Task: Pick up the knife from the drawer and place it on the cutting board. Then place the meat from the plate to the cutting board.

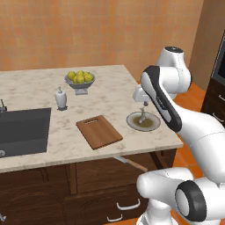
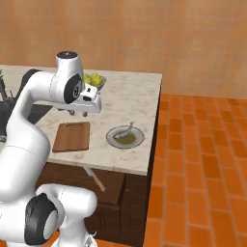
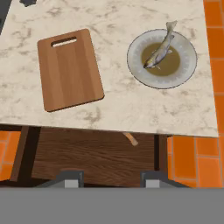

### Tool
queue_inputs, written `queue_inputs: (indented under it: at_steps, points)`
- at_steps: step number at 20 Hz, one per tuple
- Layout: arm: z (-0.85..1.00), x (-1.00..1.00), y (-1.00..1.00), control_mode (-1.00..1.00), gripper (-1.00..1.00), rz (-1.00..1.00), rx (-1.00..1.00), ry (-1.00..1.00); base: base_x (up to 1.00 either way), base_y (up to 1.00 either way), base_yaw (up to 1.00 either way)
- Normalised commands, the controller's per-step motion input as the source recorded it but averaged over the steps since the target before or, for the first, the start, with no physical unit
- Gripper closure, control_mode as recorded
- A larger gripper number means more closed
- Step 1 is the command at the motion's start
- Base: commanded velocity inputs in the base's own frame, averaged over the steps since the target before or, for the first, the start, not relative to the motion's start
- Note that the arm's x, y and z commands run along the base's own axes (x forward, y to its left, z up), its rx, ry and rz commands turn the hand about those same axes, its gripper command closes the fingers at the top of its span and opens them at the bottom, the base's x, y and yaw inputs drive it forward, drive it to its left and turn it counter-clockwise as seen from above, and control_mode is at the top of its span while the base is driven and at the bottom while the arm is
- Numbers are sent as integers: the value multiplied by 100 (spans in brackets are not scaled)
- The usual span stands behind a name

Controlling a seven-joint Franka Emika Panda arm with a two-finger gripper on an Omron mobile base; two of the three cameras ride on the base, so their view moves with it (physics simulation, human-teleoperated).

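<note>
Currently: gripper [image 3: 105, 178], jaws apart and empty, high over counter edge. Knife [image 1: 131, 163] (handle end toward the near right) lies in open drawer [image 3: 87, 153], directly below.

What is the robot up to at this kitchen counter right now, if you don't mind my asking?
The arm hangs over the counter edge with its gripper holding nothing, looking down at the open drawer. The knife lies in that drawer, partly tucked under the countertop. The cutting board sits bare, and the meat rests on the plate beside it. So neither item has reached the board yet.
</note>
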Motion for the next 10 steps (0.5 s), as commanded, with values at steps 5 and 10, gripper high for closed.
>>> queue_inputs:
  at_steps: [5, 10]
  points:
    - [-1, -19, 0, -100, -100, 0, 0, -1, 0, 0, 0]
    - [-27, -30, 0, -100, -100, 2, -12, 1, 0, 0, 0]
